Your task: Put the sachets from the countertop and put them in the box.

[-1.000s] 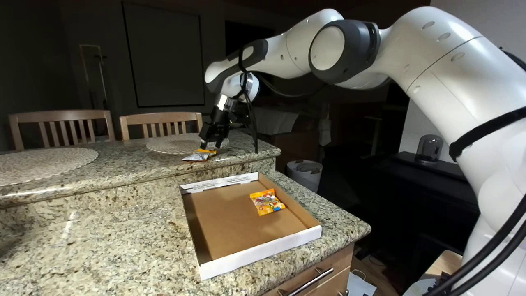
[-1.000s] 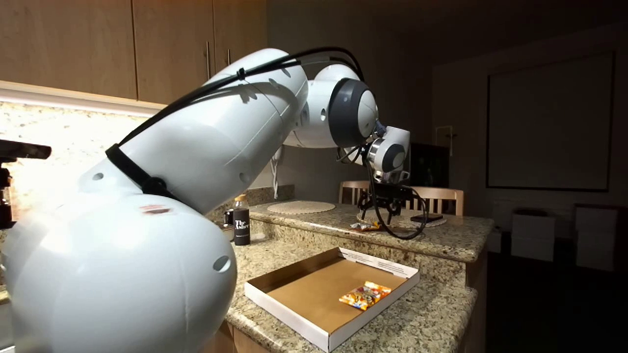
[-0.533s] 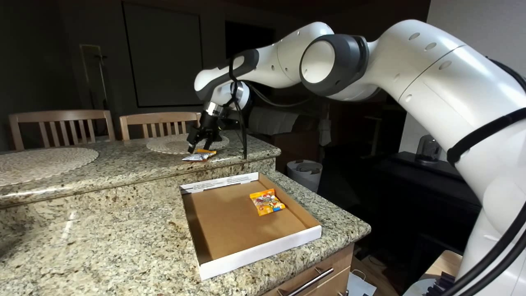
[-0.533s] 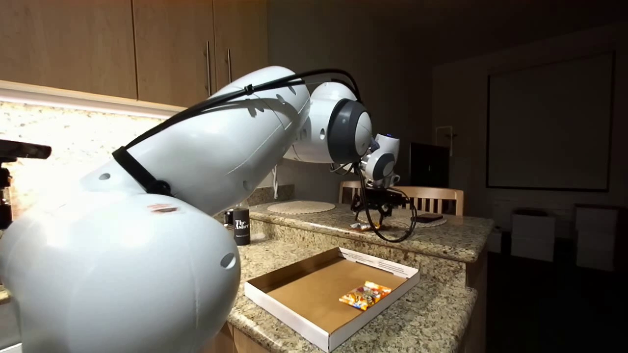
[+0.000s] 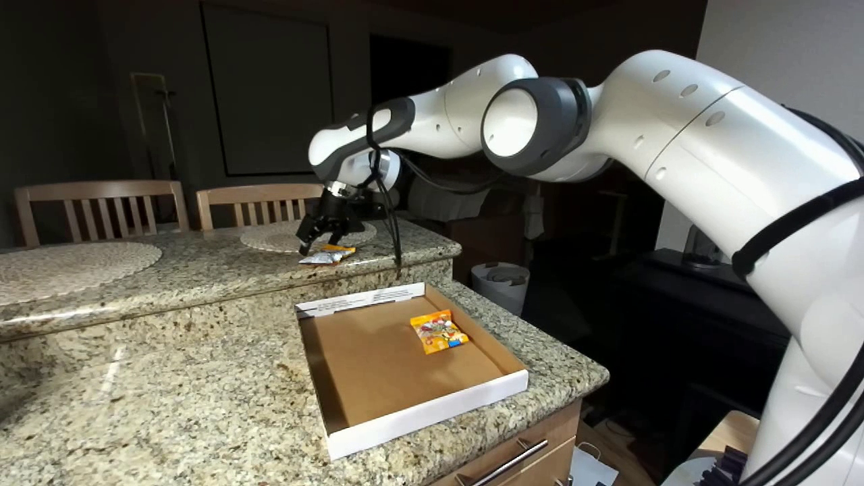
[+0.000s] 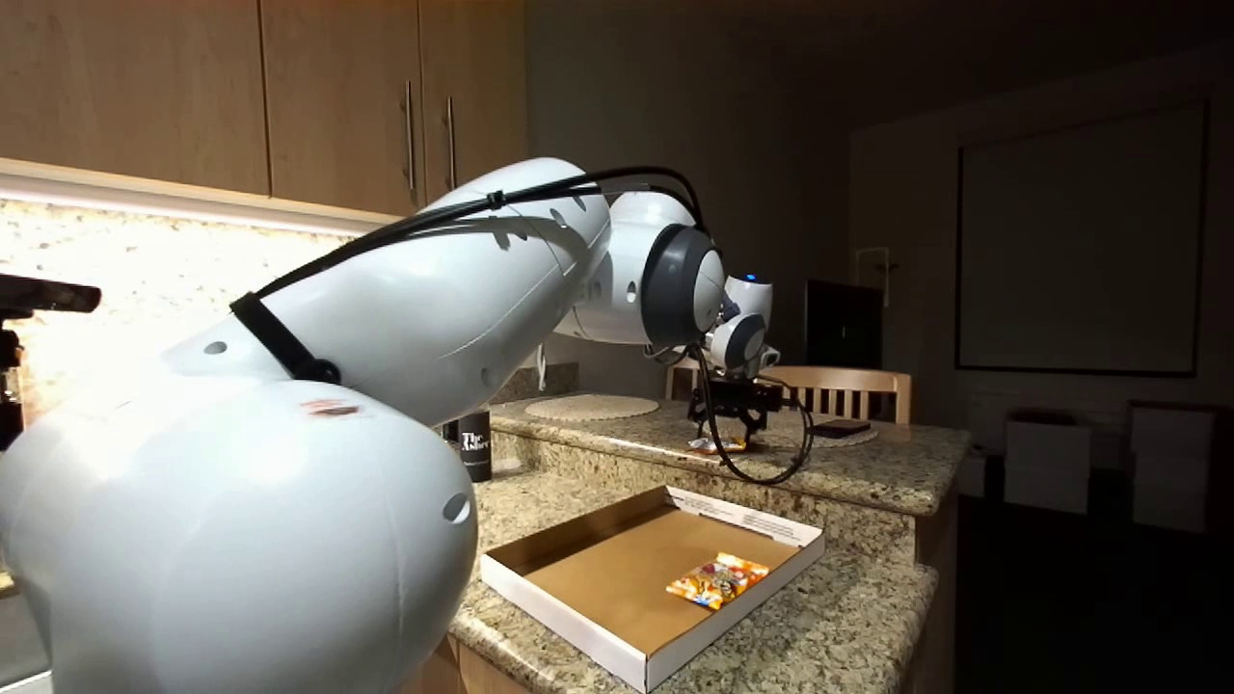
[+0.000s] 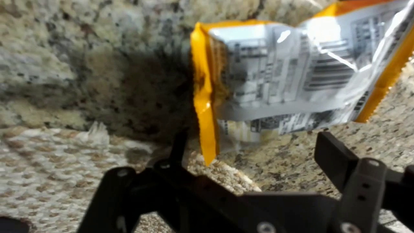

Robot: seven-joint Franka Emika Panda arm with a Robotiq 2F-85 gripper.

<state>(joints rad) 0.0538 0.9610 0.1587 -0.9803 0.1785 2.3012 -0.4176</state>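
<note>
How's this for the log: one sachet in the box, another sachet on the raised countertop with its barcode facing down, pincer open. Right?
Not quite: the barcode faces up, as the wrist view shows. The rest holds: one sachet in the box, another sachet on the raised countertop, pincer open.

Lowered the white jointed arm (image 5: 628,115) toward seven o'clock in an exterior view, shifting the black two-fingered end effector (image 5: 319,246) toward nine.
</note>
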